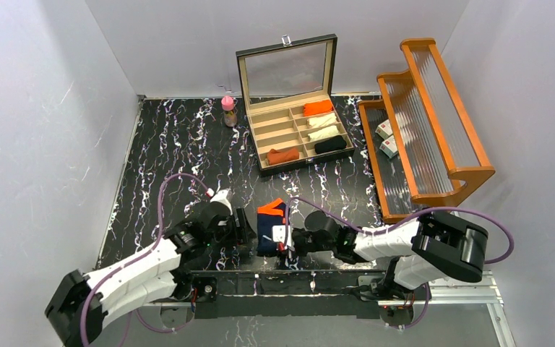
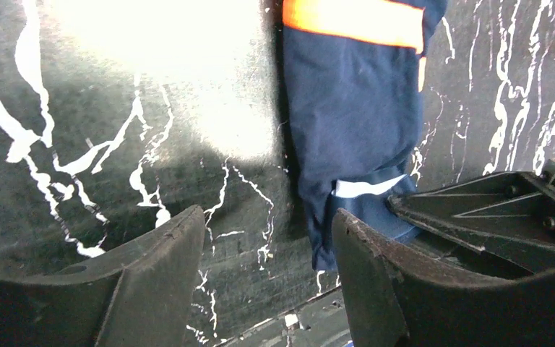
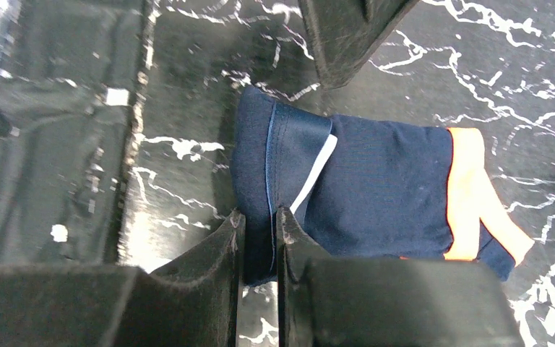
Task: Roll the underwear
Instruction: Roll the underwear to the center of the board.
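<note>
1. Table (image 1: 166, 152): black top with white veining, walled in by pale panels. It bears every item below.
2. Wooden rack (image 1: 433, 123): stands along the table's right side, with ribbed clear panels in orange-brown frames. Small white cartons (image 1: 386, 137) sit on its lower tier.
3. Compartment box (image 1: 260, 137): at the far centre, with its glass lid raised upright. The right-hand cells hold an orange roll (image 1: 318, 108), two cream rolls (image 1: 323, 126) and a black roll (image 1: 330, 144). A rust-orange roll (image 1: 282, 155) lies in the near-left cell.
4. Navy underwear (image 1: 270, 225) (image 2: 350, 108) (image 3: 376, 188): lies flat on the table near its front edge, between the two arms. It is folded into a narrow strip, with the bright orange trim at the far end.
5. Right gripper (image 1: 287, 238) (image 3: 259, 217): the fingers are pressed nearly together and pinch the folded near edge of the navy underwear.
6. Left gripper (image 1: 244, 226) (image 2: 269, 224): the fingers are spread, with no cloth clamped. Mostly bare table shows between them. The garment's near-left edge lies just beside the inner finger.
7. Bottle (image 1: 228, 110): small, with a pink cap, upright just left of the box.
</note>
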`<action>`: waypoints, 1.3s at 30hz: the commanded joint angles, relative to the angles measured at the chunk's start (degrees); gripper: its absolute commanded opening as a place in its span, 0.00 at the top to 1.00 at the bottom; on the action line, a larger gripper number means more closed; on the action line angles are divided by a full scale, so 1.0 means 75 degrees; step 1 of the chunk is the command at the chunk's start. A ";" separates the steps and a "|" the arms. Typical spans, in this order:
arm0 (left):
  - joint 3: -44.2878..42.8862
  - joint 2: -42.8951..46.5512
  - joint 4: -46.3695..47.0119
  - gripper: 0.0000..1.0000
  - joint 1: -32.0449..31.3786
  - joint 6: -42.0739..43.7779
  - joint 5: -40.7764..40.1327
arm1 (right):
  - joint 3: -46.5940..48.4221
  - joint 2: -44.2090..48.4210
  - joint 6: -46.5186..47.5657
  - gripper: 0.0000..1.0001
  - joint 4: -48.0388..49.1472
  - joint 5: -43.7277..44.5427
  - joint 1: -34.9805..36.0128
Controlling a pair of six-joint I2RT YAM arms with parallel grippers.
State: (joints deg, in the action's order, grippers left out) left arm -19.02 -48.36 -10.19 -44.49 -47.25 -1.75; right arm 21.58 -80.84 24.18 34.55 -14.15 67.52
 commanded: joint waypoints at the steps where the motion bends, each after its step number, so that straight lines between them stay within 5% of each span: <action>1: 0.0265 0.0841 -0.0684 0.37 0.0061 -0.0147 -0.0373 | -0.0056 0.0009 -0.1000 0.99 0.0686 -0.0635 0.0068; 10: 0.0397 0.2047 -0.0075 0.35 0.0053 0.0539 0.0208 | 0.0308 -0.0508 -0.2968 0.99 0.0520 -0.1829 -0.0510; 24: 0.0545 0.1535 0.0389 0.35 0.0051 0.0555 0.1015 | 0.1488 -0.2944 -0.6977 0.99 0.0440 -0.4679 -0.2325; 31: 0.0729 0.1619 0.0621 0.35 0.0054 0.0523 0.1123 | 0.1386 -0.3722 -0.8496 0.98 0.0743 -0.4765 -0.2876; 39: 0.0899 0.1320 0.0991 0.34 0.0050 0.0555 0.1411 | 0.1687 -0.3962 -0.8629 0.93 -0.0491 -0.4231 -0.3033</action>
State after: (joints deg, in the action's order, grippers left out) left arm -13.52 -37.55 -4.72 -44.31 -43.53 7.02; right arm 33.94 -107.48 -40.75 41.42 -51.79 45.21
